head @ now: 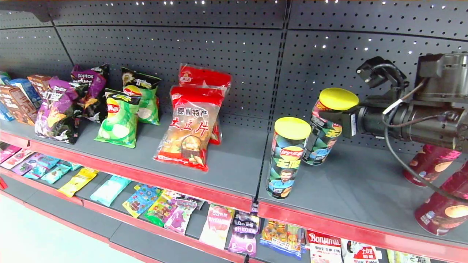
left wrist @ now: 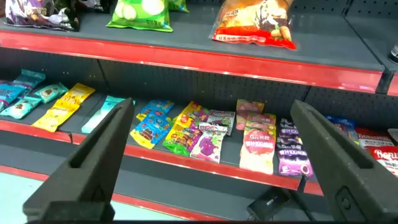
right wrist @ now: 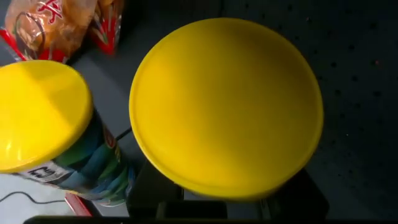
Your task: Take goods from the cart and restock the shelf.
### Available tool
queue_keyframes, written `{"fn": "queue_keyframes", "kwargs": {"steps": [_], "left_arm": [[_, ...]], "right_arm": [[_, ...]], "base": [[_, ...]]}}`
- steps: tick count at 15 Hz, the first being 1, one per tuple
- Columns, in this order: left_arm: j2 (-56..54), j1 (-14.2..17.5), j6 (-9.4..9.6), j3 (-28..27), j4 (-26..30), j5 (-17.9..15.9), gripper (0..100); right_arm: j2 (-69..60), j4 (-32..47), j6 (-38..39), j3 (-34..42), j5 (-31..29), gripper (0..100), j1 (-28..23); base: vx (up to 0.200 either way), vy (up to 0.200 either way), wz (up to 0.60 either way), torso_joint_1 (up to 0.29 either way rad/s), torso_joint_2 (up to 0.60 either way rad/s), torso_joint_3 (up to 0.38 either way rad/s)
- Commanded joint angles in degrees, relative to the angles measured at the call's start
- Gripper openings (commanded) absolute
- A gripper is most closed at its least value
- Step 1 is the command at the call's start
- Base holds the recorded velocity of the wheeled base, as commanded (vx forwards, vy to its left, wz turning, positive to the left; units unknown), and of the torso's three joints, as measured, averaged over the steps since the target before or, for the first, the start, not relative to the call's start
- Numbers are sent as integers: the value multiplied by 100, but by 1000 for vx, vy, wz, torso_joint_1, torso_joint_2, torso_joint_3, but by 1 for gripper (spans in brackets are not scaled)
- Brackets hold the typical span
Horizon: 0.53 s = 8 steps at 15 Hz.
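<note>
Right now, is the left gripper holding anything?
No: the left gripper is open, its fingers spread wide with nothing between them; only snack packs on a shelf show through the gap.

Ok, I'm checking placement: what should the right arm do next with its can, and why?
Probably straighten the tilted can and stand it flat before opening: the right gripper holds it leaning, close behind the front can on the shelf.
</note>
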Motion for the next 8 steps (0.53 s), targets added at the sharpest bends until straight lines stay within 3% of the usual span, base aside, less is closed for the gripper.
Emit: {"fn": "queue_keyframes", "kwargs": {"steps": [1,8], "left_arm": [[2,0,-1,1,-1,3,100],[2,0,-1,1,-1,3,100]], "right_arm": [[283,-1,-8,-149,6,0,11],[907,-1,9,-668,-153,0,151]], "base": [[0,0,0,0,0,0],[0,0,0,0,0,0]]}}
